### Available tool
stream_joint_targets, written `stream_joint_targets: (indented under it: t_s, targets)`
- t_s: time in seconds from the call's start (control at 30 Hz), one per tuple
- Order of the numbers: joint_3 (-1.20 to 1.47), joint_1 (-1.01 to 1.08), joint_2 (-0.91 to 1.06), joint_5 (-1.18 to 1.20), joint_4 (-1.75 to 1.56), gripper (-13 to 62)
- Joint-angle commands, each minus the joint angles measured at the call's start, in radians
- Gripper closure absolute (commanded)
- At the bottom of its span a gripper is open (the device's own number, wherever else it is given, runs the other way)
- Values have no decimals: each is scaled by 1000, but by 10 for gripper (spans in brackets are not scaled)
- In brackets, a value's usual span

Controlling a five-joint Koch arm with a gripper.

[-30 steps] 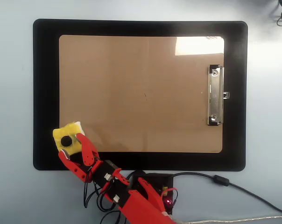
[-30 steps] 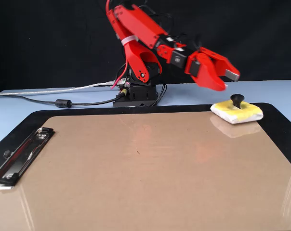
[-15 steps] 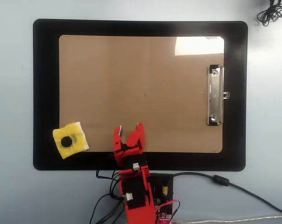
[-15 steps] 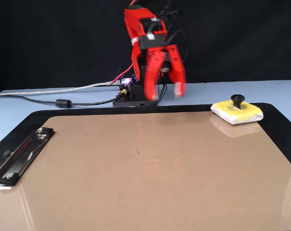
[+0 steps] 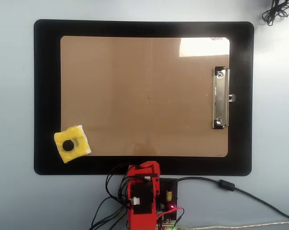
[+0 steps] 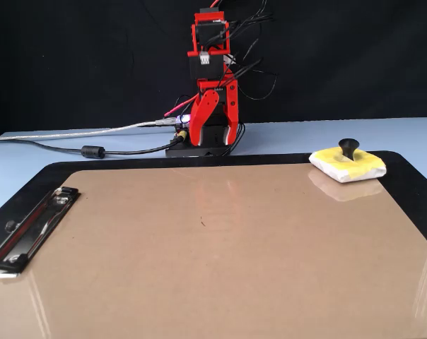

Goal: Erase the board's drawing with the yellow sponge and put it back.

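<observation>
The brown board (image 5: 135, 72) (image 6: 220, 268) lies on a black mat (image 5: 46, 96) (image 6: 410, 185), its metal clip (image 5: 220, 98) (image 6: 26, 232) on one short edge. Near the board's middle is a tiny dark mark, the drawing (image 5: 149, 99) (image 6: 202, 223). The yellow sponge (image 5: 72, 143) (image 6: 346, 164) with its black knob rests on the board's corner, overlapping the mat. My gripper (image 6: 215, 141) hangs open and empty over the arm's base, well away from the sponge. From overhead only the folded red arm (image 5: 142, 191) shows.
The arm's base (image 6: 203, 141) stands just beyond the mat's edge. Cables (image 6: 93, 150) (image 5: 226, 185) run from it across the pale blue table. Another cable bundle (image 5: 281, 12) lies at the overhead view's top right corner.
The arm swung away from the sponge, passed over the board's near edge, then folded back upright over its base. The sponge stayed where it lay, and the gripper stayed open.
</observation>
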Motion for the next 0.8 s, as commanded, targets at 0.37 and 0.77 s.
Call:
stream_joint_targets:
  t_s: [0.37, 0.77]
  targets:
    - [172, 172, 44, -51, 40, 159]
    - [172, 172, 43, -46, 91, 150]
